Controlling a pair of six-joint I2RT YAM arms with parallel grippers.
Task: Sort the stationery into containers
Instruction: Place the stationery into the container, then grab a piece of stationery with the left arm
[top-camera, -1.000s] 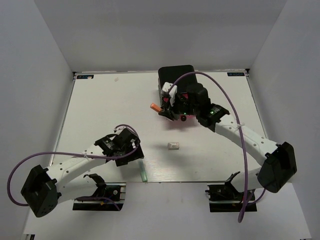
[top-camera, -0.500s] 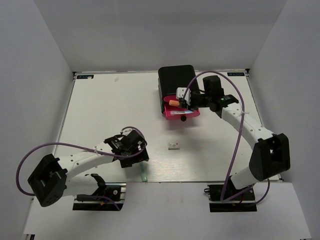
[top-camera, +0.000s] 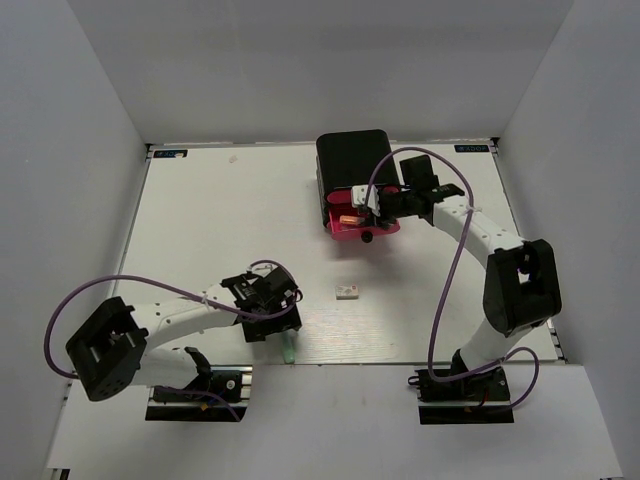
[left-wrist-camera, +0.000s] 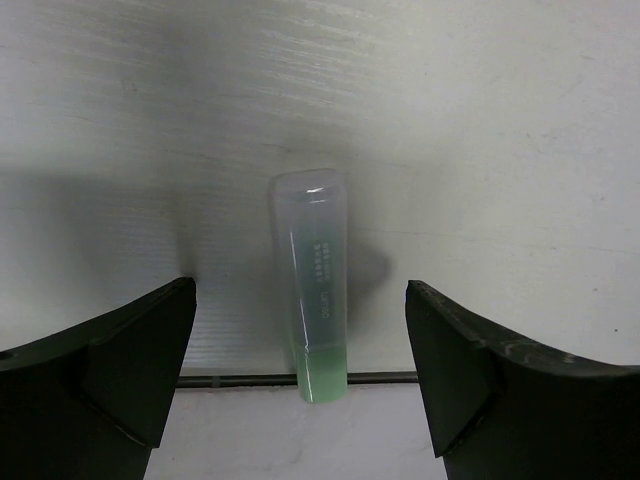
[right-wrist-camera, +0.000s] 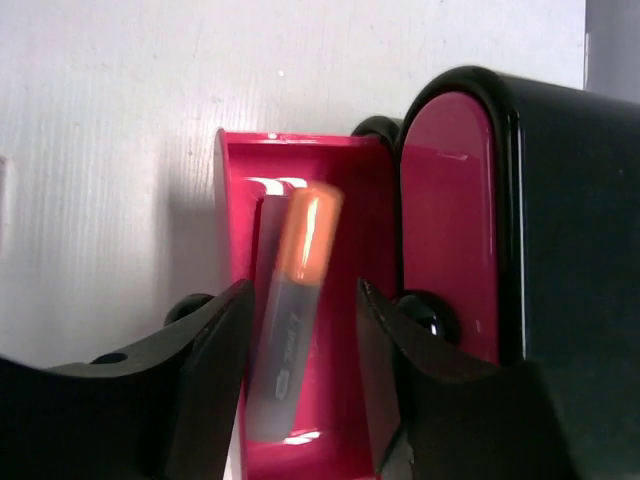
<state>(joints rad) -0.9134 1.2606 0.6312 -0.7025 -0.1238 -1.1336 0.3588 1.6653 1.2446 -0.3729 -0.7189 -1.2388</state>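
Cabinet (top-camera: 352, 158), black, rounded corners, at the far edge of the desk (top-camera: 200, 230), right of its middle.

Pink drawer (right-wrist-camera: 228, 220), pulled out toward the near edge. Contents: one orange-capped stick (right-wrist-camera: 295, 300) and a pale grey one, lying lengthwise inside.

Second pink drawer front (right-wrist-camera: 450, 220), pushed in flush, with a round black knob (right-wrist-camera: 428, 315). Contents hidden.

Right gripper (right-wrist-camera: 305, 290), over the pulled-out drawer. Fingers are parted with the orange-capped stick between them. A strip of pink shows beside the stick, so there is no grip on it.

Teal stick (left-wrist-camera: 318, 300), clear cap, flat on the desk at the near edge, left of middle. Its green end crosses the edge seam.

Left gripper (left-wrist-camera: 298, 335), fingers spread wide to either side of the teal stick, both apart from it.

White eraser (top-camera: 347, 292), alone on the desk, between the pulled-out drawer and the near edge.
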